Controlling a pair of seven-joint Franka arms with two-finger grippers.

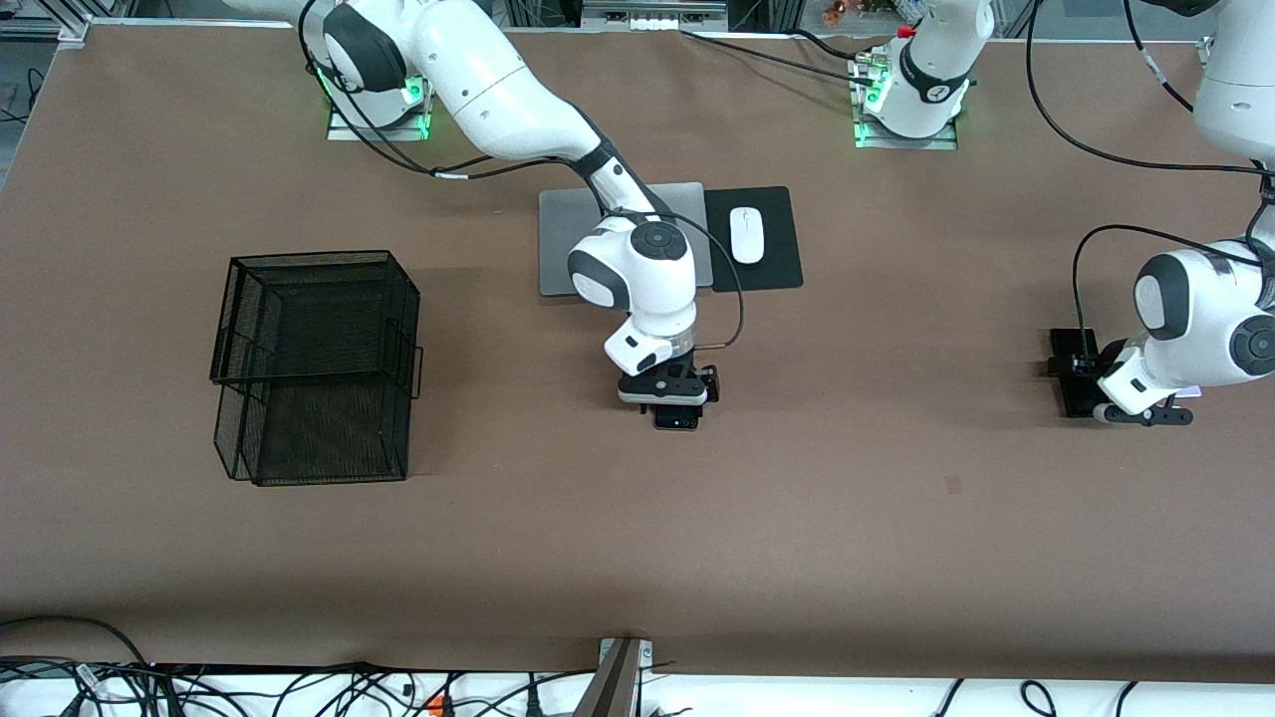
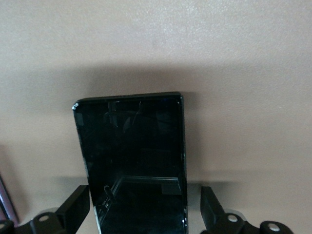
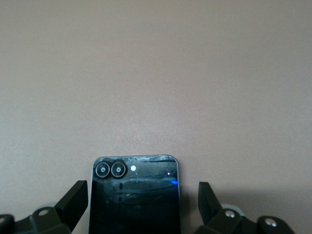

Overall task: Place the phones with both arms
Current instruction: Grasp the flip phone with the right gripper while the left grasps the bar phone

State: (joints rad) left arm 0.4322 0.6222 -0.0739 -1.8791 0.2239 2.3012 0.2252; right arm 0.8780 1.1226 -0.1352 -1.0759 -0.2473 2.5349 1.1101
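Note:
My right gripper (image 1: 665, 394) hangs low over a small squarish black phone (image 1: 677, 420) lying mid-table. In the right wrist view this phone (image 3: 135, 197), with two round lenses, lies between the open gripper's (image 3: 143, 202) fingers (image 3: 73, 202), with table showing on both sides. Toward the left arm's end, my left gripper (image 1: 1142, 411) is over the long slim black slab (image 1: 1074, 376). The left wrist view shows the slab (image 2: 131, 156) running between the open gripper's (image 2: 145, 208) fingers (image 2: 212, 209), untouched. A lilac edge (image 1: 1191, 391) peeks out under the left hand.
A black wire-mesh basket (image 1: 317, 366) stands toward the right arm's end of the table. A silver laptop (image 1: 558, 244) and a white mouse (image 1: 746, 235) on a black pad (image 1: 772, 244) lie farther from the front camera than the small phone.

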